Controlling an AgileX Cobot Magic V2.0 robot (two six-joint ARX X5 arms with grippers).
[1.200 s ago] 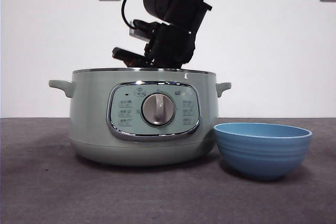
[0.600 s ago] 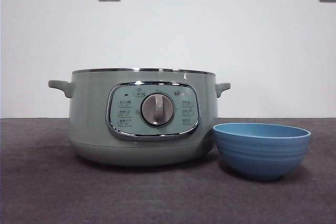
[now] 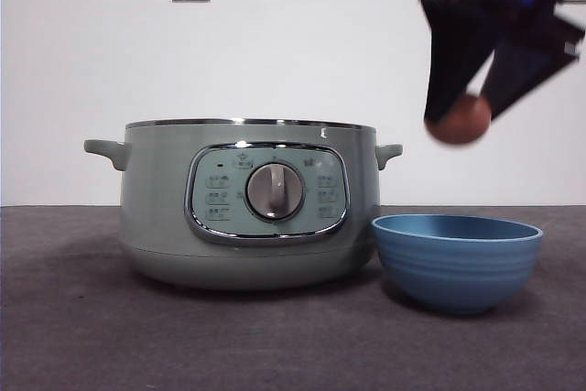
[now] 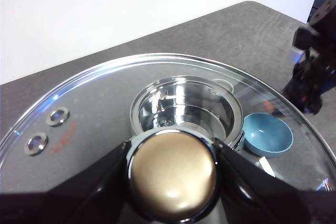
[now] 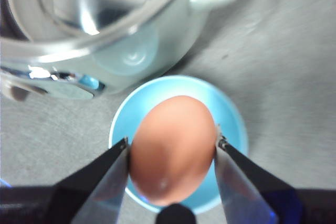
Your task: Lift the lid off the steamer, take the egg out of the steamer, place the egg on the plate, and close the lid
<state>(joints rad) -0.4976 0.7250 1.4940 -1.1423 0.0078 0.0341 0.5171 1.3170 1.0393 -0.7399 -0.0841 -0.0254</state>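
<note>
In the front view the pale green steamer stands open, without its lid. My right gripper hangs at the upper right, shut on the brown egg, high above the blue plate. The right wrist view shows the egg clamped in the right gripper directly over the plate, with the steamer beside it. My left gripper is shut on the knob of the glass lid, held above the steamer. Through the glass the plate shows.
The plate stands close against the steamer's right side on the dark table. The steamer's side handles stick out left and right. The right arm shows in the left wrist view, at the far side of the plate.
One second ago an arm reached into the steamer from above; it then rose out of view. Now it has come in at the upper right with the egg over the plate.
</note>
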